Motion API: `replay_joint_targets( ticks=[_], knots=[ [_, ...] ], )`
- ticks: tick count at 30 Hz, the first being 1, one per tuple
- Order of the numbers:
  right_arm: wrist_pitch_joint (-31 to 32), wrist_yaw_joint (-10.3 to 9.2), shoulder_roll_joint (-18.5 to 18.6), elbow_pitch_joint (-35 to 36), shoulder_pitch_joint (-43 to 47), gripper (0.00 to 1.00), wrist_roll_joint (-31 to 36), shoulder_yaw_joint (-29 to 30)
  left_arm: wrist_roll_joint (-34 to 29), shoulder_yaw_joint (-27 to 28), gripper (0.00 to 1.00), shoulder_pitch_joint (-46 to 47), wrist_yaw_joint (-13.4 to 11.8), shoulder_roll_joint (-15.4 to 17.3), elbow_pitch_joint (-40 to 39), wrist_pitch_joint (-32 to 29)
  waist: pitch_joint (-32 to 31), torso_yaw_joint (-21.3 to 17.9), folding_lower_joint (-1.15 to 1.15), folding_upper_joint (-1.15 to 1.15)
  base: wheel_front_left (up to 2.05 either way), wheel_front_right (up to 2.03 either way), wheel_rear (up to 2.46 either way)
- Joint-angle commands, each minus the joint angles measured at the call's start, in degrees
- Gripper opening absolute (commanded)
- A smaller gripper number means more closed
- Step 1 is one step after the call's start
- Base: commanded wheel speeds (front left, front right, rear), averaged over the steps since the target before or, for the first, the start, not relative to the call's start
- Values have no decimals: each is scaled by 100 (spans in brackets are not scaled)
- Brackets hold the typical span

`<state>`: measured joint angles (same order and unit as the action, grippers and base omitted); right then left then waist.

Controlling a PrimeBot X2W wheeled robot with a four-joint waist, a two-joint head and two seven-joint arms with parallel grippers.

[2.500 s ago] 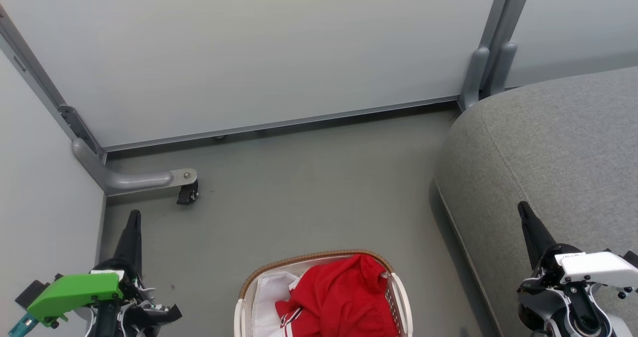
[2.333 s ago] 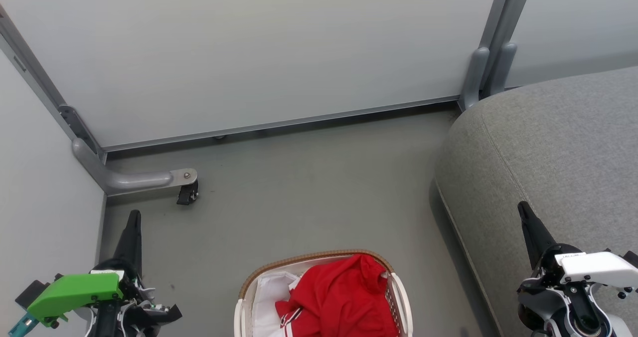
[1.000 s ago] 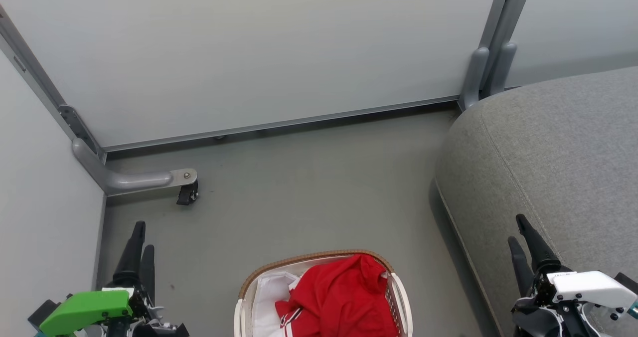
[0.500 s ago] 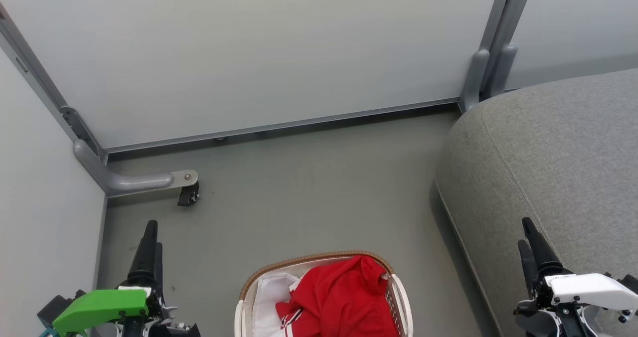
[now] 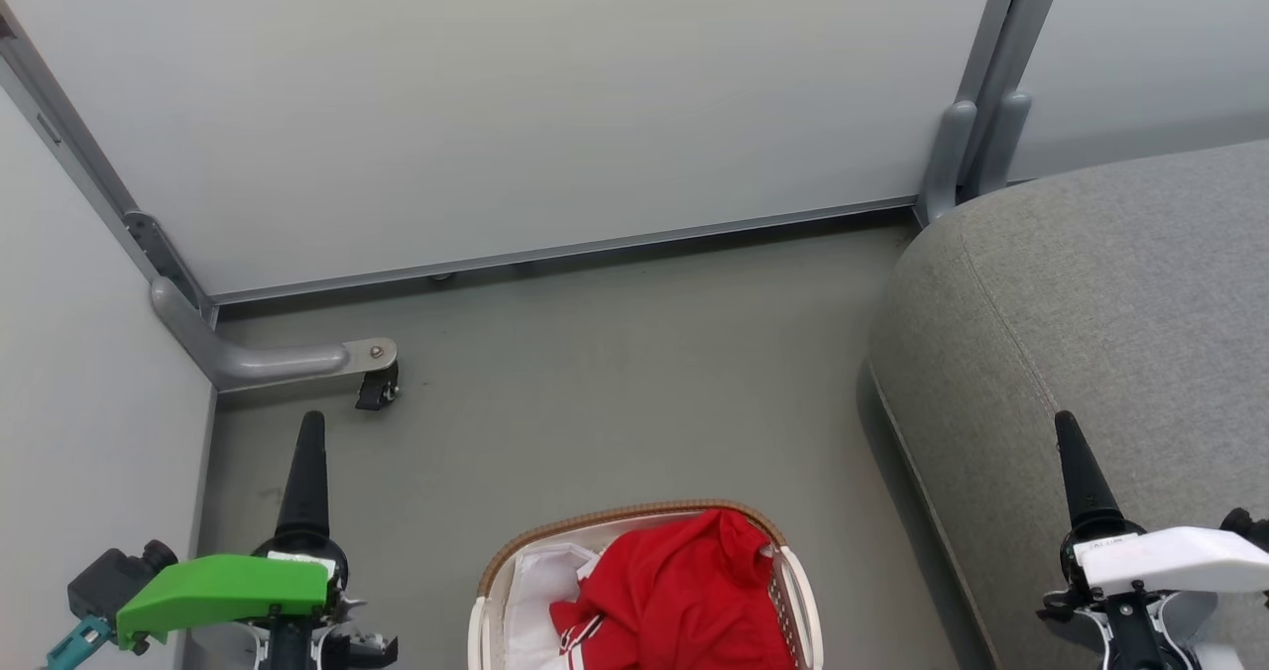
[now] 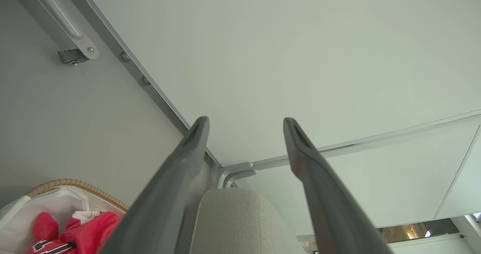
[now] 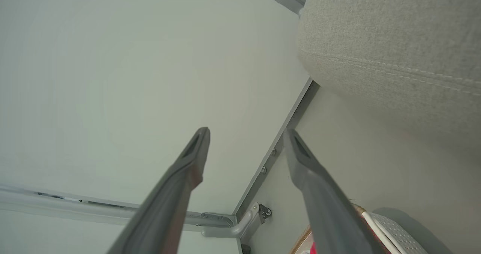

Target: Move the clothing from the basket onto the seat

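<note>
- Presently the red clothing (image 5: pixel 684 601) lies bunched inside the laundry basket (image 5: pixel 625 513), heaped toward the basket's right side, with white stripes showing at its lower left edge.
- A white liner sheet (image 5: pixel 535 581) fills the left part of the basket, beside and partly under the clothing.
- The basket is cream-white with a brown woven rim and perforated sides. It stands on the grey floor (image 5: pixel 615 383) at the bottom centre of the head view, cut off by the frame edge.
- The grey couch seat (image 5: pixel 1091 303) sits to the basket's right, near but apart from it, with nothing lying on the visible part.
- Left gripper (image 5: pixel 312 422): to the left of the basket, above the floor and clear of the rim. In the left wrist view its fingers (image 6: pixel 180 179) stand spread apart with nothing between them.
- Right gripper (image 5: pixel 1066 422): over the front of the seat, well apart from the basket. In the right wrist view its fingers (image 7: pixel 323 194) are likewise parted and empty.
- A green cover (image 5: pixel 218 591) sits on the left wrist and a white cover (image 5: pixel 1180 561) on the right.
- Pale partition panels (image 5: pixel 496 105) close off the far side. A grey foot bracket (image 5: pixel 268 361) with a small black caster (image 5: pixel 375 390) rests on the floor at the left corner.
</note>
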<state>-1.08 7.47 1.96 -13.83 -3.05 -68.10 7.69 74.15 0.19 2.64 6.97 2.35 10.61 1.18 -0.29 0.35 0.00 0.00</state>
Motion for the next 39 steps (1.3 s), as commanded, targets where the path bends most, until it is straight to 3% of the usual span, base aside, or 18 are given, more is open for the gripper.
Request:
replay_joint_targets(
  ticks=[1,19,39],
  knots=[
    [-77,1,53,184,-39,100,355,10,-262,-40,100,20,-35,31,-150,72,0,3,0,0,0,0,0],
    [-431,2,67,449,127,100,2404,-238,-2483,-474,100,-76,-334,41,-309,422,-8,31,0,0,0,0,0],
    [-756,2,81,253,224,100,3989,-474,-3883,-535,100,-300,-450,52,-82,747,-12,68,0,0,0,0,0]
  ],
)
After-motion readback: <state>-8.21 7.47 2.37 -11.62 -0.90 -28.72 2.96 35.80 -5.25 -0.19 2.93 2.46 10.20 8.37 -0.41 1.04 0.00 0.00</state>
